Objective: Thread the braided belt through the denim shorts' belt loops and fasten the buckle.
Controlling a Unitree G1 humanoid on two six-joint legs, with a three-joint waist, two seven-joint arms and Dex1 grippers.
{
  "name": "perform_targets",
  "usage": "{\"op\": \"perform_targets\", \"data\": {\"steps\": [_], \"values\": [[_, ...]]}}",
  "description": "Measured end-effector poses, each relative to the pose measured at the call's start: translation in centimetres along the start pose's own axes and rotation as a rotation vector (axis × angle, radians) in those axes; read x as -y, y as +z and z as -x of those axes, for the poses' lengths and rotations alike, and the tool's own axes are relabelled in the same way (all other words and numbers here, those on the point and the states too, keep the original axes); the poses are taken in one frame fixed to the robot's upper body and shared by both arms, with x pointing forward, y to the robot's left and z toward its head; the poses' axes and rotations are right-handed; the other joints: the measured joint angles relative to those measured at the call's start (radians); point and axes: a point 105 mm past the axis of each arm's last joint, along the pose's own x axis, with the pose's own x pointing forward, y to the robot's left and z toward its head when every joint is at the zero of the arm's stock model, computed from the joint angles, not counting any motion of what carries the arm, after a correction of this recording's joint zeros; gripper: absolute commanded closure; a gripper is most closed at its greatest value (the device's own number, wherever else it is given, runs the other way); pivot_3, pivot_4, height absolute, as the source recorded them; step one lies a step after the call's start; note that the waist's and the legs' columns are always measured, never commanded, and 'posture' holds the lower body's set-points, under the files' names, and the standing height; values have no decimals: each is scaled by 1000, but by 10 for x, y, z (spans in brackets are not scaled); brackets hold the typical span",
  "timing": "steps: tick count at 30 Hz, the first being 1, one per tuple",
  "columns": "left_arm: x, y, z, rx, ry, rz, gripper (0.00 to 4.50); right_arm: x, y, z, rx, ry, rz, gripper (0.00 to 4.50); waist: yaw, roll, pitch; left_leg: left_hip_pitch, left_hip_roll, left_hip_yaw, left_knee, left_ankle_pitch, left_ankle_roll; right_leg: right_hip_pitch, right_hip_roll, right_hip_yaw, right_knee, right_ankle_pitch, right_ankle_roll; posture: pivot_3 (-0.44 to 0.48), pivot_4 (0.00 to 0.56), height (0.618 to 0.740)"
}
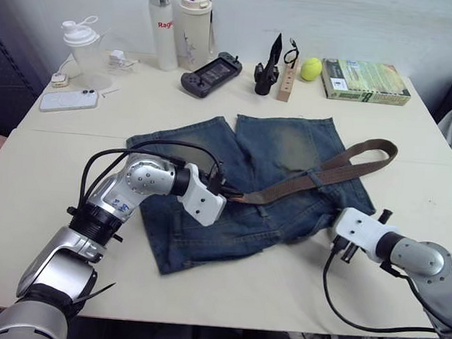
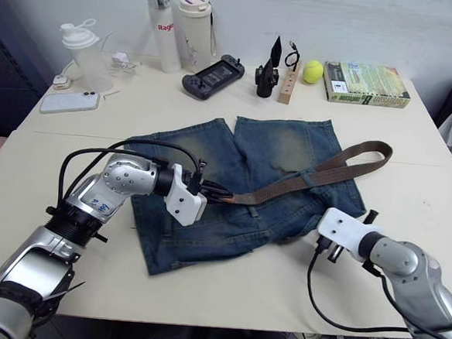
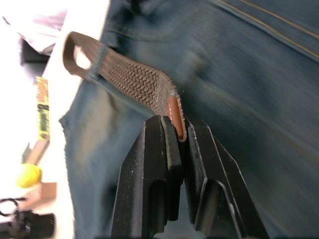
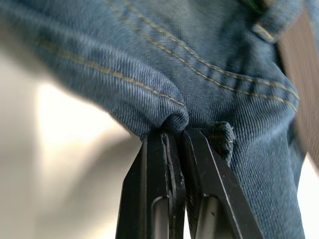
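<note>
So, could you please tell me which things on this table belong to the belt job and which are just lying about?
Part of the job:
braided belt
denim shorts
left end effector, shut on the belt's tan tip
right end effector, pinching the shorts' edge

Lying about:
two bottles
shaker cup
phone
game controller
tennis ball
green box

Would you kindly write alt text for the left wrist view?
The left gripper is shut on the tan tip of the braided belt, whose woven brown strap runs away over the denim shorts. A tennis ball lies on the table beyond.
</note>
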Motion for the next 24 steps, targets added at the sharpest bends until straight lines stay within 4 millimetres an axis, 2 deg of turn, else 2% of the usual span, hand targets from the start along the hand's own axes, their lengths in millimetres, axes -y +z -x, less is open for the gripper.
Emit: {"op": "perform_targets", "data": {"steps": [8, 11, 15, 16, 19, 22, 24], "values": [[2, 5, -2, 9, 10, 5, 4500, 2, 0, 0, -7, -10, -77, 4471, -3, 0, 0, 0, 0, 0, 0, 0, 0, 1, 0, 0, 0, 0, 1, 0, 150, 720], [1, 5, -2, 6, 21, 4, 4500, 3, 2, 0, 3, -17, -152, 3403, -6, 0, 0, 0, 0, 0, 0, 0, 0, 0, 1, 0, 0, 0, 1, 0, 150, 720], [-3, 4, -1, 0, 56, -3, 4500, 10, 6, 10, 44, -14, -349, 1720, -8, 0, 0, 0, 1, 0, 0, 0, 0, -1, 1, 0, 0, 0, 1, 0, 150, 720], [-8, 3, 2, -5, 91, -13, 4500, 17, 13, 15, 92, -12, -455, 1282, -9, 2, 1, -1, 1, 0, 0, 0, 0, -1, 0, 0, 0, 0, 1, 0, 150, 720], [-19, 4, 7, -6, 179, -46, 4500, 35, 37, 33, 222, 28, -626, 9, -10, 4, 2, -1, 1, 0, -1, 0, 0, -1, 0, 0, 0, 0, 1, 0, 150, 720], [-25, 5, 12, -6, 250, -72, 4500, 38, 65, 45, 353, 134, -775, 9, -13, 4, 2, -1, 2, -1, -1, -1, -1, -1, -1, 0, 0, 0, 0, 0, 150, 720], [-22, 5, 14, 2, 275, -74, 4500, 27, 91, 44, 445, 311, -944, 9, -23, 4, 2, -1, 2, -1, -1, -1, -1, -2, -2, 0, 0, 0, 0, 0, 150, 720]]}}
